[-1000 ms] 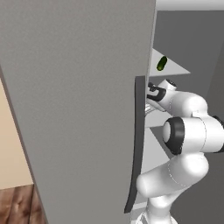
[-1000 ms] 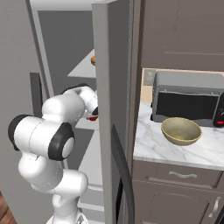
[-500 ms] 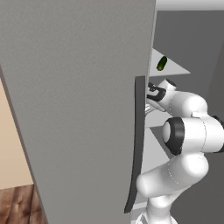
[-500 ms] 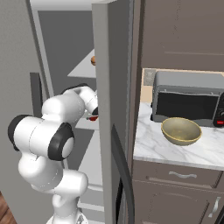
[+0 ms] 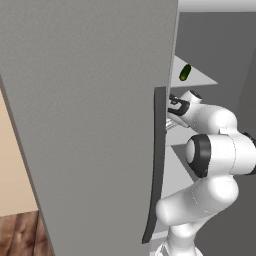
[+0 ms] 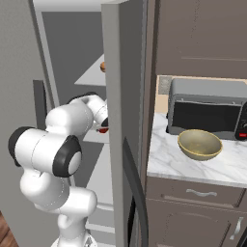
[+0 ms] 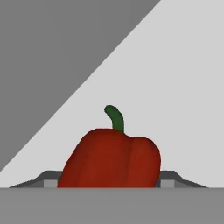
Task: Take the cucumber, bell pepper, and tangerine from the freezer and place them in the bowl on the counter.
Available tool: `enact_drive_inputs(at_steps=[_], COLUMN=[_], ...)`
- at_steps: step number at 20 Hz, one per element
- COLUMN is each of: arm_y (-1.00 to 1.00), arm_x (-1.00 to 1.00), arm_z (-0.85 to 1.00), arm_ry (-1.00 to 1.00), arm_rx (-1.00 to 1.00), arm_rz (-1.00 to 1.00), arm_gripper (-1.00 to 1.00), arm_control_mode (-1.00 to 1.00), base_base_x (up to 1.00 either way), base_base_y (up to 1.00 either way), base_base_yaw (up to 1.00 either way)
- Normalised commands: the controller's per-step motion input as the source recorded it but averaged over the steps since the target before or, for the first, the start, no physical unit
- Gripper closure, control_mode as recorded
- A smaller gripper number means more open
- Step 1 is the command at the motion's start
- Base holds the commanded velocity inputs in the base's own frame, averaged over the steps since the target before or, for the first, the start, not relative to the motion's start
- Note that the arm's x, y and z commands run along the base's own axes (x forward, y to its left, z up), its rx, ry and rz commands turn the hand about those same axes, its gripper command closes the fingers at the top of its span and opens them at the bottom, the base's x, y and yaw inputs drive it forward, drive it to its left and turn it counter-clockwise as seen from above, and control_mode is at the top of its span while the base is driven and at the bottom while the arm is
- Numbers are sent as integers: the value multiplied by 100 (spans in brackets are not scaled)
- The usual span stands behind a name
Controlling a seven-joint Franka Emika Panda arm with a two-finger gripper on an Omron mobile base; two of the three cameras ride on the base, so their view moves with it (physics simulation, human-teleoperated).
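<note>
- The freezer [image 6: 120, 72] stands open, and the arm reaches in over a middle shelf
- In the hand view the bell pepper [image 7: 111, 157] sits on the pale shelf, right between the two fingertips of the gripper [image 7: 111, 181]; the fingers are on both sides of it, but I cannot tell if they already press it
- The cucumber [image 5: 185, 72] lies on the upper shelf, untouched
- The tangerine [image 6: 102, 66] is also on an upper shelf
- The bowl [image 6: 199, 144] on the counter [image 6: 169, 159] is empty, so I judge that all three items are left to move
</note>
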Motion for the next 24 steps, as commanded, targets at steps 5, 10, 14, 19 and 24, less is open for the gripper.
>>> enact_drive_inputs(at_steps=[5, 10, 14, 19, 24], arm_y=[0, 0, -15, 0, -12], arm_x=[0, -23, -70, -32, -32], arm_z=[0, 2, 15, 23, 35], arm_ry=[0, -3, -12, -1, 2], arm_rx=[0, 0, 0, -1, 0], arm_rz=[0, 0, -11, -16, -20], arm_gripper=[100, 100, 100, 100, 100], arm_control_mode=[-100, -100, -100, -100, -100], base_base_x=[0, 0, 0, 0, 0], base_base_y=[0, 0, 0, 0, 0], base_base_yaw=[0, 0, 0, 0, 0])
